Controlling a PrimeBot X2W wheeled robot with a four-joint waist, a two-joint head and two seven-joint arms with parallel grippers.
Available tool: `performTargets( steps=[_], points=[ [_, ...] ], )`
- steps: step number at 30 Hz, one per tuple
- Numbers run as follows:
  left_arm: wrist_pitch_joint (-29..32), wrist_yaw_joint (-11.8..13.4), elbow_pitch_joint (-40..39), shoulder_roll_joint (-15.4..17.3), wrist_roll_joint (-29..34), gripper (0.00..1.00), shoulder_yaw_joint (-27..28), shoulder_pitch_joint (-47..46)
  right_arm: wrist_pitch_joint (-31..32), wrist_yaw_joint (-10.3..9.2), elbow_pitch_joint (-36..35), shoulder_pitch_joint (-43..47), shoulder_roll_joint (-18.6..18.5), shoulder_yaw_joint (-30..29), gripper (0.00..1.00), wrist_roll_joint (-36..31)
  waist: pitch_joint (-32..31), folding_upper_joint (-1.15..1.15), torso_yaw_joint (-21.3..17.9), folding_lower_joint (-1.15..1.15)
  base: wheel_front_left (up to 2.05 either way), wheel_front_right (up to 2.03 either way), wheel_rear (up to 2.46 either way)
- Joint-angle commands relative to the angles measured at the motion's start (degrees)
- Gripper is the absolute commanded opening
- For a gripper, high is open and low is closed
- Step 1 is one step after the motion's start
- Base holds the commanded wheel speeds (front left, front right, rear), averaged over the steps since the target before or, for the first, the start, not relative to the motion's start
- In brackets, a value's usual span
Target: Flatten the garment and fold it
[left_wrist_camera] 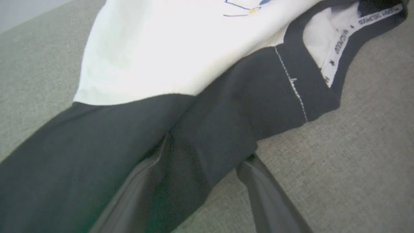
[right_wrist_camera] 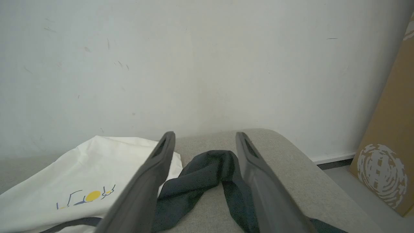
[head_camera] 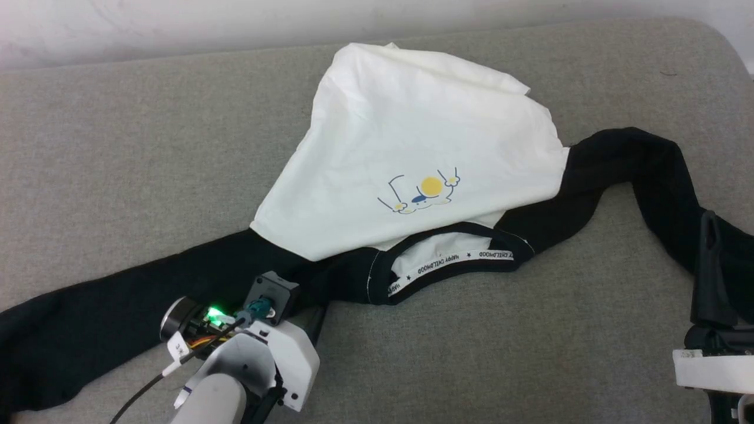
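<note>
Across the grey cushion [head_camera: 118,147] lies one garment [head_camera: 424,135], long axis running left to right along its two black sleeves [head_camera: 118,324], white body heaped toward the wall [head_camera: 177,29]. The left gripper [left_wrist_camera: 207,149], jaws wide and empty, straddles the left shoulder's near edge, closest to the collar [head_camera: 447,262]; the right gripper [right_wrist_camera: 204,134], equally wide and empty, hangs over the right sleeve [head_camera: 648,171].
</note>
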Motion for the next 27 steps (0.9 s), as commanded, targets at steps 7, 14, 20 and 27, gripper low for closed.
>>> performTargets(
  steps=[7,14,20,27],
  points=[
    [-4.3,0.3,0.2,-3.1,-7.1,0.0,2.7,2.2,-0.1,-0.04,0.5,-1.1,0.1,-0.2,1.0,-0.1,-0.8,0.0,0.6,0.0,0.0,0.0,0.0],
    [-6.7,2.8,-9.2,-3.6,-13.1,0.0,8.4,8.5,7.5,-0.04,0.4,-0.2,0.1,1.7,1.0,-0.4,-2.9,0.0,2.2,0.0,0.0,0.0,0.0],
    [-6.0,4.7,-17.6,-2.5,-14.7,0.0,11.1,13.4,17.7,-0.04,1.0,0.5,0.1,2.2,1.0,-0.7,-3.1,0.0,4.2,0.0,0.0,0.0,0.0],
    [-4.6,3.9,-20.3,-3.3,-15.3,0.0,8.6,13.6,31.9,-0.04,4.4,-0.1,-3.0,6.7,1.0,1.5,-1.8,0.0,6.2,0.0,0.0,0.0,0.0]
  ],
)
